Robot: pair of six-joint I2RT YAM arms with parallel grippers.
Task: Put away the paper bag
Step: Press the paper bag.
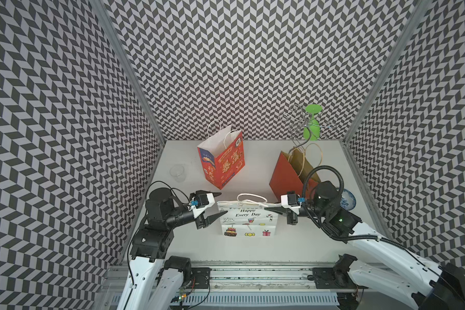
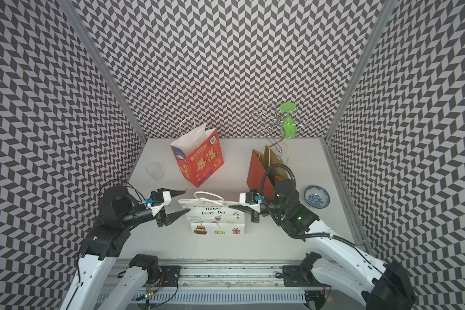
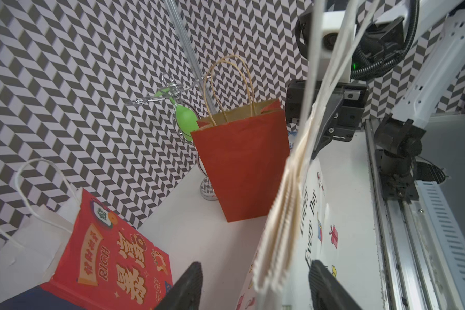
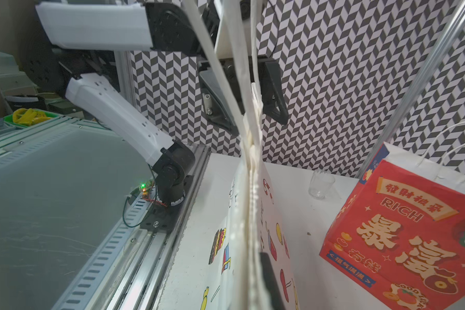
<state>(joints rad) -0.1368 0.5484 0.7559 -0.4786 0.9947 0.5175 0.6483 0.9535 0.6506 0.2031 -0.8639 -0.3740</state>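
Observation:
The white paper bag (image 1: 246, 221) (image 2: 216, 221), printed "Happy Every Day", is pressed flat and stands upright at the table's middle, its cord handles standing up above its top edge. My right gripper (image 1: 265, 207) (image 2: 229, 206) (image 4: 255, 257) is shut on the bag's top right edge (image 4: 253, 188). In the right wrist view only one dark finger (image 4: 267, 271) shows beside the paper. My left gripper (image 1: 224, 203) (image 2: 187, 201) (image 3: 255, 265) is open. Its jaws stand on either side of the bag's top left corner (image 3: 279, 214), with a gap on each side.
A red printed bag (image 1: 222, 163) stands open at the back left and a plain red bag (image 1: 287, 177) at the back right. Behind that is a wire rack with a green goblet (image 1: 310, 123). A clear cup (image 1: 177, 173) sits at the left, a blue-and-white bowl (image 1: 348, 198) at the right.

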